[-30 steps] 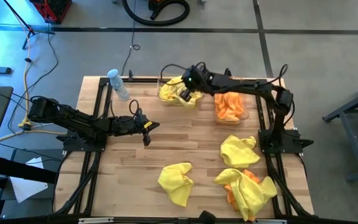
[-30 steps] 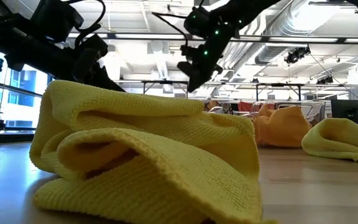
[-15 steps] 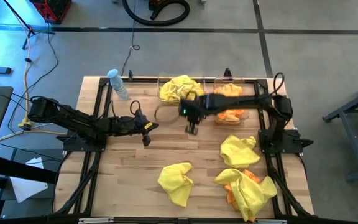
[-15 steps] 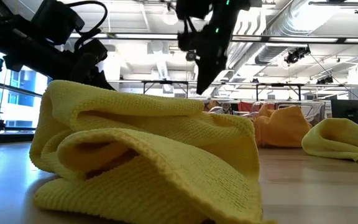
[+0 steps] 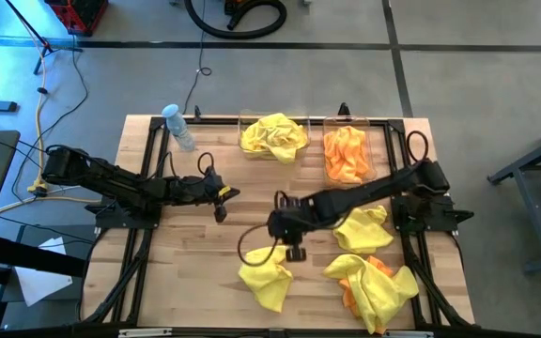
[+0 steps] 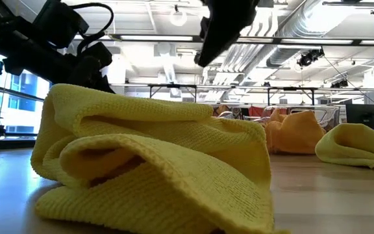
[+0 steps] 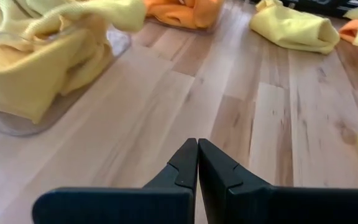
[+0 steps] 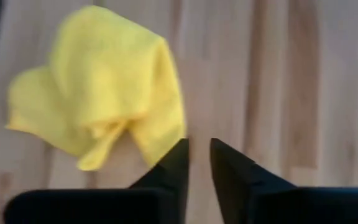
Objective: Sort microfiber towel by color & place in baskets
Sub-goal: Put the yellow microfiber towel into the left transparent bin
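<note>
Two clear baskets stand at the table's far side: one (image 5: 272,137) holds yellow towels, the other (image 5: 348,156) orange ones. A loose yellow towel (image 5: 265,275) lies rumpled near the front edge and fills the low view (image 6: 154,162). My right gripper (image 5: 294,250) hangs above the table just beyond that towel (image 8: 104,87), pointing steeply down. Its fingers stand slightly apart (image 8: 197,146) with nothing between them. My left gripper (image 5: 222,199) waits at the left, shut (image 7: 197,147) and empty, above bare wood.
Another yellow towel (image 5: 362,228) lies right of centre. A heap of yellow and orange towels (image 5: 374,286) sits at the front right corner. A small clear bottle with a pale blue cap (image 5: 178,127) stands at the far left. Bare wood shows in the middle.
My right gripper has swung from the yellow basket at the far side toward the table's near edge, staying high. It has tipped to point more steeply down and now hangs over the loose yellow towel at the front. The towels have stayed where they were.
</note>
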Controlling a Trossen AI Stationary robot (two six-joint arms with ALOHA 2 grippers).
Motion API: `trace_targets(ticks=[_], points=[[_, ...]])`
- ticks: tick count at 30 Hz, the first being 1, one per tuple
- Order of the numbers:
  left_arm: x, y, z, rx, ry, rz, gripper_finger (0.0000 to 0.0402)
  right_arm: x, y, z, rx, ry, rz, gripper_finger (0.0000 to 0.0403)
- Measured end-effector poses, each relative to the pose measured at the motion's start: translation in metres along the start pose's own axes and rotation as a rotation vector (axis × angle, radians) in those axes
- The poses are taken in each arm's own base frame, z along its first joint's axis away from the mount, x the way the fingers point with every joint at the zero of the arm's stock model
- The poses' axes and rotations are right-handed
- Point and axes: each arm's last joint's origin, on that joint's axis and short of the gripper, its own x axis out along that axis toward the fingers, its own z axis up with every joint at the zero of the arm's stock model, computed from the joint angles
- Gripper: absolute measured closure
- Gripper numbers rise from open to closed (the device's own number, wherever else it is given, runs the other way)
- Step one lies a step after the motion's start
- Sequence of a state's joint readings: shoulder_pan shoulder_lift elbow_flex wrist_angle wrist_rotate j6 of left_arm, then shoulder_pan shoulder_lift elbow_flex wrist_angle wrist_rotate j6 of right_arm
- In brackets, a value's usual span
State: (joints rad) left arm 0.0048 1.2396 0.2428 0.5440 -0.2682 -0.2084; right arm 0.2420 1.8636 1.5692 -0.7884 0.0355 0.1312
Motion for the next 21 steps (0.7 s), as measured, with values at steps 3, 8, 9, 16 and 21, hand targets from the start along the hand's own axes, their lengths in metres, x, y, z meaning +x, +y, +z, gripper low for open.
trace_targets(ticks=[3, 8, 9, 16, 21], points=[[0.000, 0.000, -0.001, -0.020, 0.010, -0.015, 0.0401, 0.004, 0.016, 0.002, -0.027, -0.039, 0.013, 0.0294], [-0.001, -0.003, -0.001, -0.018, 0.015, -0.040, 0.0401, 0.032, 0.039, 0.006, -0.051, -0.079, 0.026, 0.0209], [-0.001, -0.004, -0.002, -0.016, 0.015, -0.044, 0.0401, 0.039, 0.042, 0.007, -0.057, -0.065, 0.030, 0.0195], [-0.002, -0.008, -0.002, -0.007, 0.010, -0.054, 0.0401, 0.078, 0.052, 0.025, -0.065, 0.074, 0.032, 0.0138], [-0.002, -0.008, -0.002, -0.006, 0.014, -0.045, 0.0401, 0.113, 0.048, 0.031, -0.059, 0.231, 0.157, 0.0135]])
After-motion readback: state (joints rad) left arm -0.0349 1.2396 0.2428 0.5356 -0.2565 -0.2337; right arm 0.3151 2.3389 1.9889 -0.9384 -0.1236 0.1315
